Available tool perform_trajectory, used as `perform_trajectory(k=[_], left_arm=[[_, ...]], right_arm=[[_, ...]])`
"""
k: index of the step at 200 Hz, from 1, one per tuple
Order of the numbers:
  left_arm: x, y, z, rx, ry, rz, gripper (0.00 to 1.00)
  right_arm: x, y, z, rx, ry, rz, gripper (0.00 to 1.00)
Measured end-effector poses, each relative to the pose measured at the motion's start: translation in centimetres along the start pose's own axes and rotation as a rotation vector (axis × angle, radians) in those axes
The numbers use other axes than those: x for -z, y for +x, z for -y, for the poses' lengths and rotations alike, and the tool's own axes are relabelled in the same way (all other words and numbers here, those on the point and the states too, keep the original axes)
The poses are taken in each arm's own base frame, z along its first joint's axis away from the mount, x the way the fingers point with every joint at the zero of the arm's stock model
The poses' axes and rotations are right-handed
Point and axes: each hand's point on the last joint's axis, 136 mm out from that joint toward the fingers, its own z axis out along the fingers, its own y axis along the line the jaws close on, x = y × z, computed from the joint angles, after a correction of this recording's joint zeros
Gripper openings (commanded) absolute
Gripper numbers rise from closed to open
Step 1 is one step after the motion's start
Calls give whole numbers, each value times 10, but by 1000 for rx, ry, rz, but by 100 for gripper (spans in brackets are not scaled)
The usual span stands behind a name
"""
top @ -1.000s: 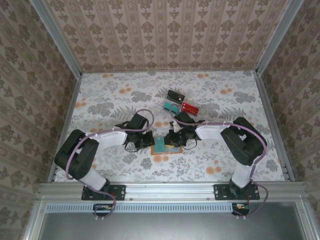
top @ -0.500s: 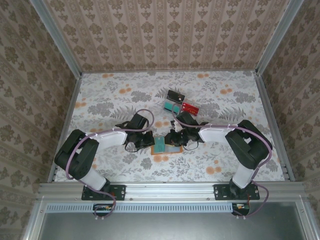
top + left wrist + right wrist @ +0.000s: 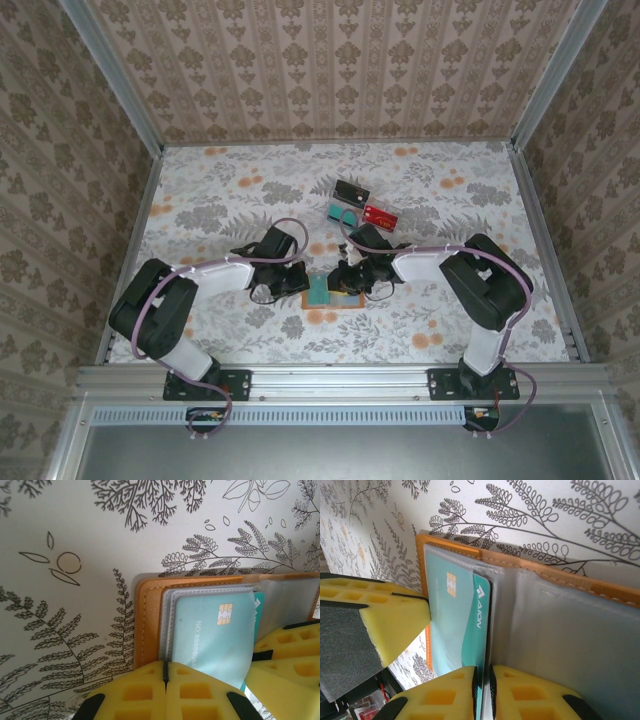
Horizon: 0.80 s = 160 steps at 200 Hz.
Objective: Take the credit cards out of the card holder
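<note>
While the right end effector [image 3: 483, 680] straddles the free long edge of a teal-green card [image 3: 452, 625], its yellow fingers drawn almost together on either side of that thin edge, the left end effector [image 3: 165, 680] is clenched on nothing and appears to bear down on the card holder [image 3: 147, 625] as a hold-down. The card is partway out: its darker printed strip lies bare, and its chip end sits under the greyish pocket [image 3: 200, 592]. The orange holder lies open and flat on the table [image 3: 75, 530], with the left arm reaching it from 9 o'clock in the overhead view and the right from 3 o'clock. At about 12 o'clock from the holder, well apart from it, lie a black card [image 3: 350, 190], a second teal card [image 3: 343, 213] and a red card [image 3: 381, 214].

The step in hand, as I judge it, is drawing this card clear. Done well, the pull runs flat toward 3 o'clock, in line with the pocket mouth and slow enough that the plastic neither buckles nor lifts. The left pads should press the cover rather than the card, or they will pin it. If the holder slides along, it needs firmer pressure first.
</note>
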Motion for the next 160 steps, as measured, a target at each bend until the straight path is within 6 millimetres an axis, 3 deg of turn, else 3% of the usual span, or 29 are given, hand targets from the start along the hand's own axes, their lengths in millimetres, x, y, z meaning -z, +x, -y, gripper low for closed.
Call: perform_trajectory(k=[64,128,160], left_arm=[[-2,-1,2,9,29,2,0],[-2,-2,4,28,77,21,0],[-1,-2,4,28,78,24,5]], right_arm=[[-2,-3,-1,1,12,-9,23],[-2,-4,5,7,68,-3,3],[0,-4,5,17,85,-10,0]])
